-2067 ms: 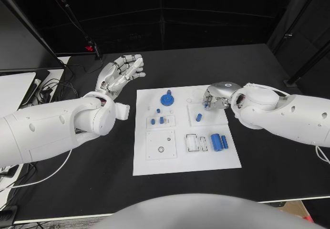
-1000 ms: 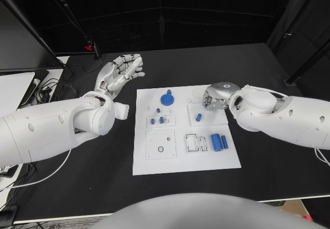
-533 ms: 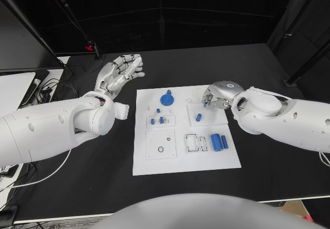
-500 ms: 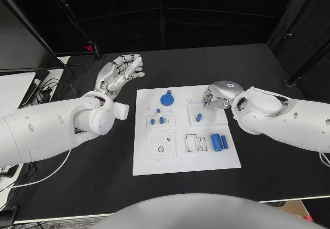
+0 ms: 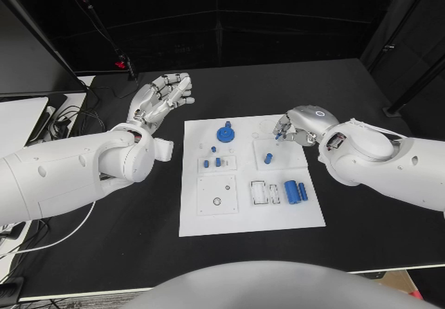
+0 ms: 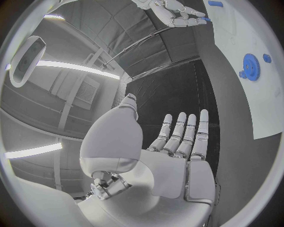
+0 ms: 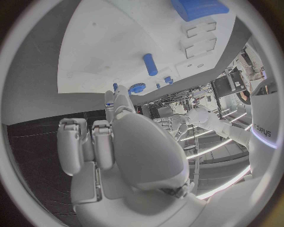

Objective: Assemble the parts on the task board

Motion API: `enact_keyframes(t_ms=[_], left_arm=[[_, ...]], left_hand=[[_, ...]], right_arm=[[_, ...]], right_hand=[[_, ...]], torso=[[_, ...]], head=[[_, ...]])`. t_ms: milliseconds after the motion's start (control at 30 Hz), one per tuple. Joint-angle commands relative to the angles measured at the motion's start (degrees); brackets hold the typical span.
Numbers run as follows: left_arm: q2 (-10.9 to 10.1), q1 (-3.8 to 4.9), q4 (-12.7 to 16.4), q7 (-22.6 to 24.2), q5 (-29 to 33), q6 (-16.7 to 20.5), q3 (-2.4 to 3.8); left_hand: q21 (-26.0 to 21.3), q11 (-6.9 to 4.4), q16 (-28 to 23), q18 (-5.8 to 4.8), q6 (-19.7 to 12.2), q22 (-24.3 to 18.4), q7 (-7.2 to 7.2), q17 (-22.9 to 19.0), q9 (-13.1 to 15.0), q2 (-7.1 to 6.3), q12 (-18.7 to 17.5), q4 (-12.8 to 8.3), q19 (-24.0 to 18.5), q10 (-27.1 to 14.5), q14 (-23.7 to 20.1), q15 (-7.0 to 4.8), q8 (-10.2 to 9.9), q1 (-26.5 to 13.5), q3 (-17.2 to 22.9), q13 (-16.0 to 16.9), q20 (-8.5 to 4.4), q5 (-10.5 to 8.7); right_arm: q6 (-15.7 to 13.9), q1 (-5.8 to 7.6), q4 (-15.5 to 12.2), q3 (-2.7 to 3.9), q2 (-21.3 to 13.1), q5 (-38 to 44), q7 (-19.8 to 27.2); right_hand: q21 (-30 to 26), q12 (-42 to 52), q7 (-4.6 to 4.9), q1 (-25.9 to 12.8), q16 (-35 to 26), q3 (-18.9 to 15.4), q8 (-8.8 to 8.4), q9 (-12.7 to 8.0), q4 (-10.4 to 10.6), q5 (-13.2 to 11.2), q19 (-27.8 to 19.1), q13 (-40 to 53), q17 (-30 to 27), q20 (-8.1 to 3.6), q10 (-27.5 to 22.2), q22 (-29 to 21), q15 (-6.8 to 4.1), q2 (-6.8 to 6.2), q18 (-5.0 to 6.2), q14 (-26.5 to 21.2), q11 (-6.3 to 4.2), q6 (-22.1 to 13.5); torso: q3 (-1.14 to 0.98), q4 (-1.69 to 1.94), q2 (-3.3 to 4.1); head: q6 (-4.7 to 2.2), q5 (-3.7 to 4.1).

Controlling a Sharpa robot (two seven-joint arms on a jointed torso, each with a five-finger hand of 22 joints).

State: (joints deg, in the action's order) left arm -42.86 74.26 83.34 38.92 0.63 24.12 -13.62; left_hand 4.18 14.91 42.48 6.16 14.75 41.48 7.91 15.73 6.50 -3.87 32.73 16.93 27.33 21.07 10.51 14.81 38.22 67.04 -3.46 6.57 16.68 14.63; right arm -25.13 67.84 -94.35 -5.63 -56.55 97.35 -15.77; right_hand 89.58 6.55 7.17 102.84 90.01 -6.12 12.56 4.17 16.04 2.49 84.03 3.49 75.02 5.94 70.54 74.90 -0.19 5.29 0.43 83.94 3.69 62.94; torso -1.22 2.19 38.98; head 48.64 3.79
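The white task board [image 5: 243, 212] lies mid-table. On it sit a blue gear [image 5: 226, 134], three small blue pieces [image 5: 211, 162], a blue peg [image 5: 268, 158] and two blue cylinders [image 5: 295, 191]. My right hand [image 5: 304, 123] hovers over the board's far right corner and pinches a small blue part [image 5: 280, 134] between its fingertips; the left wrist view shows that part [image 6: 205, 19] at the tips of the right hand [image 6: 174, 12]. My left hand [image 5: 163, 93] is open with straight fingers, off the board's far left corner. The peg [image 7: 150, 64] and gear [image 7: 137, 88] lie to the left of my right hand [image 7: 118, 142].
The board also carries white inset plates with empty slots [image 5: 264, 192] and holes [image 5: 217, 196]. Black table [image 5: 371, 219] surrounds it on all sides. Cables and a pale surface [image 5: 18, 122] lie past the table's left edge.
My right hand has drifted slightly right and back over the board's far right corner, still pinching the small blue part. The left hand has not moved.
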Motion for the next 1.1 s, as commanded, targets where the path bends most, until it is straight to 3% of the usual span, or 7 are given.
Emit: enact_keyframes(t_ms=[33,367,467,633,933,1100], left_arm=[[0.09,0.06,-0.08,7.18,0.04,-0.54,0.05],[0.62,0.02,-0.48,7.15,0.04,-0.64,0.05],[0.70,0.02,-0.55,7.14,0.04,-0.63,0.05],[0.67,0.02,-0.60,7.14,0.04,-0.59,0.05],[0.87,0.00,-0.80,7.13,0.04,-0.72,0.05],[1.01,-0.01,-0.90,7.12,0.04,-0.76,0.05]], left_hand=[[-0.04,0.08,0.34,-0.91,-0.35,-0.09,9.11,-0.05,-0.05,0.66,0.36,0.03,0.38,-0.35,-0.33,0.10,0.26,0.08,0.21,-0.10,-0.14,0.16],[-0.03,0.08,0.44,-0.91,-0.38,-0.12,9.11,-0.15,-0.08,0.74,0.48,0.03,0.40,-0.41,-0.36,0.10,0.33,0.08,0.23,-0.12,-0.14,0.20],[-0.03,0.08,0.44,-0.91,-0.38,-0.12,9.11,-0.15,-0.08,0.74,0.48,0.03,0.40,-0.41,-0.36,0.10,0.33,0.08,0.23,-0.12,-0.14,0.20],[-0.03,0.08,0.44,-0.91,-0.38,-0.12,9.11,-0.15,-0.08,0.74,0.48,0.03,0.40,-0.41,-0.36,0.10,0.33,0.08,0.23,-0.12,-0.14,0.20],[-0.03,0.08,0.44,-0.91,-0.38,-0.12,9.11,-0.15,-0.08,0.74,0.48,0.03,0.40,-0.41,-0.36,0.10,0.33,0.08,0.23,-0.12,-0.14,0.20],[-0.03,0.08,0.44,-0.91,-0.38,-0.12,9.11,-0.15,-0.08,0.74,0.48,0.03,0.40,-0.41,-0.36,0.10,0.33,0.08,0.23,-0.12,-0.14,0.20]], right_arm=[[-3.72,0.16,-1.82,0.09,-0.76,-0.42,2.25],[-5.73,0.21,-5.63,0.12,0.70,-4.43,5.79],[-4.86,0.21,-6.43,0.12,1.60,-4.72,5.67],[-2.52,0.20,-7.35,0.10,3.19,-4.93,4.91],[0.61,0.10,-7.73,0.03,5.87,-4.33,4.20],[1.83,-0.88,-8.14,0.02,6.90,-3.90,4.15]], right_hand=[[0.26,-0.22,-0.04,0.39,-0.01,0.40,-0.29,0.04,-0.09,0.25,5.84,-0.02,14.98,0.12,0.36,15.00,0.29,-0.01,-0.38,6.06,0.14,0.37],[0.25,-0.84,0.21,1.06,-0.01,1.02,-0.56,0.01,-0.31,0.28,5.83,-0.03,14.98,0.28,0.68,15.00,0.42,0.03,-0.37,6.06,0.27,0.64],[0.20,-0.90,0.23,1.09,-0.01,1.08,-0.60,0.00,-0.32,0.28,5.79,-0.03,14.98,0.29,0.71,14.97,0.43,0.03,-0.36,6.06,0.29,0.65],[0.09,-1.18,0.33,1.20,-0.01,1.30,-0.79,-0.04,-0.31,0.29,5.69,-0.04,14.98,0.36,0.73,14.90,0.50,0.08,-0.32,6.06,0.37,0.59],[-0.03,-1.69,0.51,1.44,-0.01,1.67,-1.16,-0.10,-0.37,0.30,5.59,-0.05,14.98,0.50,0.71,14.83,0.63,0.06,-0.28,6.06,0.52,0.46],[-0.06,-1.94,0.57,1.53,-0.01,1.90,-1.35,-0.14,-0.39,0.30,5.56,-0.05,14.98,0.56,0.70,14.81,0.70,0.11,-0.27,6.06,0.59,0.38]], torso=[[0.04,0.10,0.01],[0.01,0.16,0.00],[-0.04,0.28,0.02],[0.05,0.14,0.02],[0.02,0.13,0.03],[0.03,0.14,0.00]], head=[[0.10,-0.02],[0.22,-0.35],[0.32,-0.50],[0.57,-0.94],[1.22,-1.79],[1.36,-2.34]])
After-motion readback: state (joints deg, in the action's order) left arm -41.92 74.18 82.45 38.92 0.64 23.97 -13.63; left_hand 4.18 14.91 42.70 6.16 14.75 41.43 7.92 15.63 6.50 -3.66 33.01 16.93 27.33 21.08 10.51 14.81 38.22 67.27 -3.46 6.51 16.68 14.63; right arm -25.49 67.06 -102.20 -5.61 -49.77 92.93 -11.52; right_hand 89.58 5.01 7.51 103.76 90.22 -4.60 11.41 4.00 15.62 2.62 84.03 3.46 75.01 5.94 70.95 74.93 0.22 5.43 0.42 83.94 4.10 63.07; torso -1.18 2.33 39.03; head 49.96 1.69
